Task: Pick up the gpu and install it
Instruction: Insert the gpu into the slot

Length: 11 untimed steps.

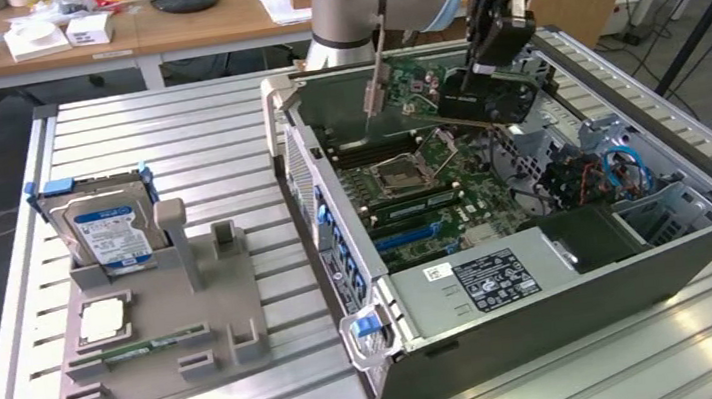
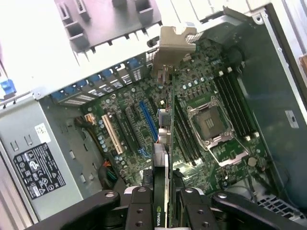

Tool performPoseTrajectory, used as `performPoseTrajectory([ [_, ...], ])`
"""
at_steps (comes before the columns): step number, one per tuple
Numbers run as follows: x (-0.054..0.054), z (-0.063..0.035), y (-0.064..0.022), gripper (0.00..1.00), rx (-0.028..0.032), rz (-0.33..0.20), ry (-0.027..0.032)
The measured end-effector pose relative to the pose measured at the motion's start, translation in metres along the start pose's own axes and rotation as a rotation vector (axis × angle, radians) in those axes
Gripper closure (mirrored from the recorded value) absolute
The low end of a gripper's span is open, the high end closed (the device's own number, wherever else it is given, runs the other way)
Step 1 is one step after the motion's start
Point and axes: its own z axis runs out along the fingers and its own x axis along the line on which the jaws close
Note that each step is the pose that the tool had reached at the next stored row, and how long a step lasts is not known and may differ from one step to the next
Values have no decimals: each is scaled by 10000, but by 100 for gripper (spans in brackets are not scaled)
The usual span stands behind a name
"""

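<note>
- Gpu (image 1: 452, 93) (image 2: 164, 158) sits in my claw (image 1: 489, 64) (image 2: 163, 206), inside the open top of the computer case (image 1: 547, 339), at the case's far end in the exterior view.
- My claw is closed narrowly on the card's dark cooler end; in the wrist view one of my black fingers (image 2: 139, 211) lies on either side of the card, pressed against it.
- I see the card edge-on in the wrist view, running away from me, with its silvery metal bracket (image 2: 175, 43) (image 1: 378, 81) at the far tip.
- In the exterior view the card hangs tilted, bracket end higher and toward that view's left.
- Below it lies the green motherboard (image 1: 449, 184) (image 2: 211, 158), with the square CPU socket (image 1: 400, 171) (image 2: 209, 120) just beside the card's line.
- On the other side of that line is a blue expansion slot (image 2: 148, 122).
- I cannot tell whether the card's lower edge touches the board.
- A grey power supply (image 1: 474, 287) (image 2: 38, 158) with a black label fills the near end of the case.
- On the slatted metal tabletop (image 1: 160, 131), well apart from the case, a grey holder (image 1: 199, 348) carries an upright hard drive (image 1: 107, 228) and a narrow green memory stick (image 1: 151, 346).
</note>
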Motion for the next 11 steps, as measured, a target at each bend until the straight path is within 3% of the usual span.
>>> performPoseTrajectory([
  [11, 0, 7, 0, 74, -32, -1771, 88],
])
